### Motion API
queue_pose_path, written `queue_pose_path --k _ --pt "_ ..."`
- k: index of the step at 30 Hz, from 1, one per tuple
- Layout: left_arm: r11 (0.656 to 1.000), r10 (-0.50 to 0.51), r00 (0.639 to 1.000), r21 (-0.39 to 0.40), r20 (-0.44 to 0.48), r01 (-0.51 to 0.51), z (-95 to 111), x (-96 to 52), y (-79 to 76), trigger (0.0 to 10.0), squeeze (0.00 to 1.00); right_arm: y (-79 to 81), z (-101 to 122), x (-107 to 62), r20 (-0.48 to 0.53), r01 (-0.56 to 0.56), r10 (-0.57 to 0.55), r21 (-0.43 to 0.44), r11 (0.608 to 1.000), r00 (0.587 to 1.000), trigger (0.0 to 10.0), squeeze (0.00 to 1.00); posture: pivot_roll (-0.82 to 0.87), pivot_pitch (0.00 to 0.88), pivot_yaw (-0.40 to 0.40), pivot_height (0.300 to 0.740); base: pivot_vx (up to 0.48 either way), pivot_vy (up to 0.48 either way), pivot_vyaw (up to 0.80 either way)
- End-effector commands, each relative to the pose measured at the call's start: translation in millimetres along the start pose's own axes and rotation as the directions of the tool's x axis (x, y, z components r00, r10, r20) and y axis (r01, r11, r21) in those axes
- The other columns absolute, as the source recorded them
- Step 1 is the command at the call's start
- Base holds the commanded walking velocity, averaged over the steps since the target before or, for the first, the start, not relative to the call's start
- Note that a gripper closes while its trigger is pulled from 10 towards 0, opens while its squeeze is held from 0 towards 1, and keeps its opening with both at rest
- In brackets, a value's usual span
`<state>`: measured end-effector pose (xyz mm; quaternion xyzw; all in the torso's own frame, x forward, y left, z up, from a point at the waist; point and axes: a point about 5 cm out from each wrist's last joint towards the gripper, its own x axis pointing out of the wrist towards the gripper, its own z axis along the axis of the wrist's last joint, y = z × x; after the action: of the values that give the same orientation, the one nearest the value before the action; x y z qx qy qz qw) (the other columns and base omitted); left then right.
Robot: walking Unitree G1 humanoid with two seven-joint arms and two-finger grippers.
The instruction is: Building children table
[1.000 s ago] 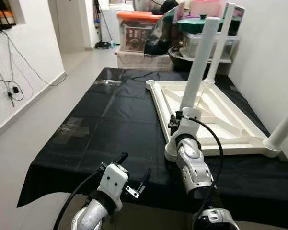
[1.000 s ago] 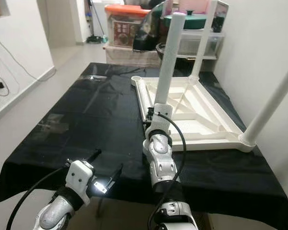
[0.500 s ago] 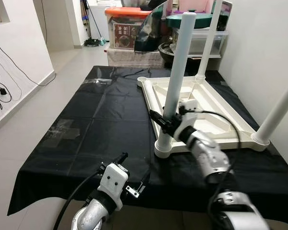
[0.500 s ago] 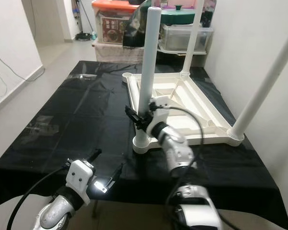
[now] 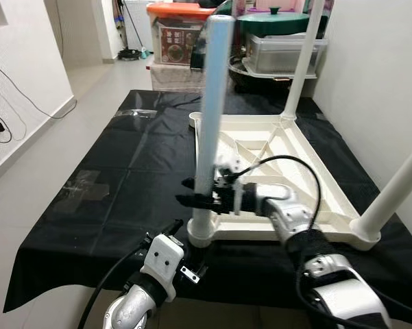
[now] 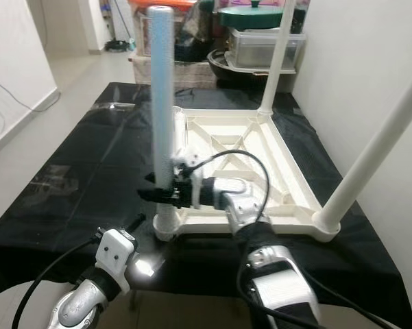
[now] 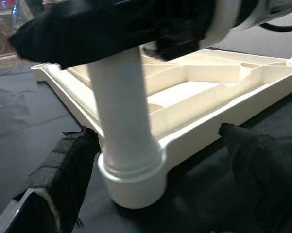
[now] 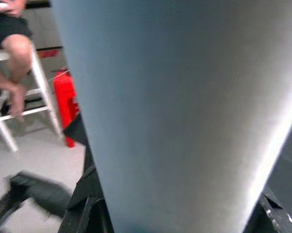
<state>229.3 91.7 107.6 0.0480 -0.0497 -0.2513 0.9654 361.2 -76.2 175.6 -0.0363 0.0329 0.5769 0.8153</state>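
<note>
— Where was the right gripper point(image 5: 200, 200) at that moment?

— Clamped around the near table leg point(image 5: 210, 116), low on the shaft, just above the corner socket point(image 5: 200, 233) at about 6 o'clock on the upturned tabletop point(image 5: 298, 161). The forearm lay almost level, reaching in from 3 o'clock. A second earlier that arm had come at the leg from below, wrist upright; half a second earlier it was already swinging round to the side.

— And the meaning of that?

— I judged it a twisting or seating motion: the leg stood upright in its socket, so this corner looked nearly done. Two more legs stood at 12 o'clock point(image 5: 298, 65) and 4 o'clock point(image 5: 394, 195); the socket at 10 o'clock point(image 5: 196, 118) was still bare.

— The left gripper point(image 5: 192, 264)?

— Its fingers point(image 7: 63, 174) were spread wide and holding nothing, low at 6 o'clock, just short of the leg's base.

— The surroundings?

— The tabletop rested on a black sheet point(image 5: 123, 178) over a pale floor point(image 5: 34, 178). Storage boxes point(image 5: 175, 38) stood at 12 o'clock, a white wall point(image 5: 370, 89) at 3 o'clock, cables point(image 5: 0, 103) on the wall at 9 o'clock. The right wrist view caught a person point(image 8: 9, 53) seated on a white stool.
</note>
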Motion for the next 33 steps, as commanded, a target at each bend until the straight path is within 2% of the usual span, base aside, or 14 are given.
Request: queue_pose_path --k 1,10,11,13,14,18,22,23,24,26,27,30,31,33 --pt "1.0 -0.004 1.0 0.008 -0.017 0.004 -3.6 -1.8 -1.4 10.0 0.0 -6.2 -7.7 -3.2 -0.027 0.099 -0.098 0.028 0.995 0.995 0.0 0.0 0.13 0.0 -0.064 0.74 0.0 0.0 0.0" --pt "1.0 -0.003 1.0 0.005 -0.018 0.003 -3.4 -2.0 0.3 10.0 0.0 -38.8 -18.9 -28.4 -0.076 0.679 -0.675 0.077 0.73 0.734 0.0 0.0 0.12 0.0 -0.052 0.74 0.0 0.0 0.0" --pt "1.0 -0.005 1.0 0.005 -0.019 0.005 -3.4 -2.2 0.7 10.0 0.0 -44.9 -23.0 -44.1 -0.084 0.845 -0.841 0.098 0.526 0.534 0.0 0.0 0.11 0.0 -0.044 0.74 0.0 0.0 0.0" --pt "1.0 -0.005 1.0 0.005 -0.019 0.005 -3.4 -2.2 0.7 10.0 0.0 -44.9 -23.0 -44.1 -0.084 0.845 -0.841 0.098 0.526 0.534 0.0 0.0 0.11 0.0 -0.044 0.74 0.0 0.0 0.0" --pt "1.0 -0.007 1.0 0.005 -0.02 0.007 -3.4 -2.2 1.1 10.0 0.0 -38.5 -27.4 -54.0 -0.079 0.936 -0.936 0.113 0.332 0.342 0.0 0.0 0.11 0.0 -0.045 0.74 0.0 0.0 0.0" --pt "1.0 -0.009 1.0 0.006 -0.022 0.009 -3.2 -1.8 1.3 10.0 0.0 -16.8 -35.0 -57.2 -0.091 0.979 -0.987 0.163 0.119 0.135 0.0 0.0 0.11 0.0 -0.043 0.74 0.0 0.0 0.0" --pt "1.0 -0.008 1.0 0.007 -0.022 0.008 -3.2 -1.6 1.3 10.0 0.0 -10.1 -35.8 -53.4 -0.09 0.981 -0.99 0.17 0.096 0.112 0.0 0.0 0.11 0.0 -0.043 0.74 0.0 0.0 0.0" --pt "1.0 -0.007 1.0 0.007 -0.023 0.007 -3.2 -1.6 1.1 10.0 0.0 -6.2 -37.3 -44.8 -0.087 0.973 -0.987 0.198 0.114 0.134 10.0 0.0 0.12 0.0 -0.043 0.74 0.0 0.0 0.0" --pt "1.0 -0.007 1.0 0.007 -0.023 0.007 -3.2 -1.6 1.1 10.0 0.0 -6.2 -37.3 -44.8 -0.087 0.973 -0.987 0.198 0.114 0.134 10.0 0.0 0.12 0.0 -0.043 0.74 0.0 0.0 0.0" --pt "1.0 -0.007 1.0 0.007 -0.022 0.007 -2.9 -1.5 1.0 10.0 0.0 -4.4 -36.6 -38.7 -0.065 0.965 -0.984 0.218 0.148 0.165 10.0 0.32 0.12 0.0 -0.047 0.74 0.0 0.0 0.0" --pt "1.0 -0.006 1.0 0.007 -0.021 0.006 -2.7 -1.4 1.1 10.0 0.0 -4.5 -33.3 -32.6 -0.022 0.947 -0.976 0.247 0.205 0.217 10.0 1.0 0.11 0.0 -0.045 0.74 0.0 0.0 0.0" --pt "1.0 -0.006 1.0 0.006 -0.021 0.006 -2.6 -1.3 1.2 10.0 0.0 -10.9 -25.6 -31.0 0.044 0.915 -0.96 0.296 0.275 0.275 10.0 1.0 0.11 0.0 -0.043 0.74 0.0 0.0 0.0" --pt "1.0 -0.006 1.0 0.006 -0.021 0.006 -2.5 -1.2 1.4 10.0 0.0 -17.2 -20.7 -32.7 0.076 0.88 -0.942 0.337 0.334 0.328 10.0 0.0 0.11 0.0 -0.044 0.74 0.0 0.0 0.0" --pt "1.0 -0.007 1.0 0.006 -0.021 0.007 -2.5 -1.0 1.5 10.0 0.0 -22.1 -14.5 -34.1 0.115 0.824 -0.896 0.356 0.44 0.429 10.0 0.0 0.11 0.0 -0.042 0.74 0.0 0.0 0.0"
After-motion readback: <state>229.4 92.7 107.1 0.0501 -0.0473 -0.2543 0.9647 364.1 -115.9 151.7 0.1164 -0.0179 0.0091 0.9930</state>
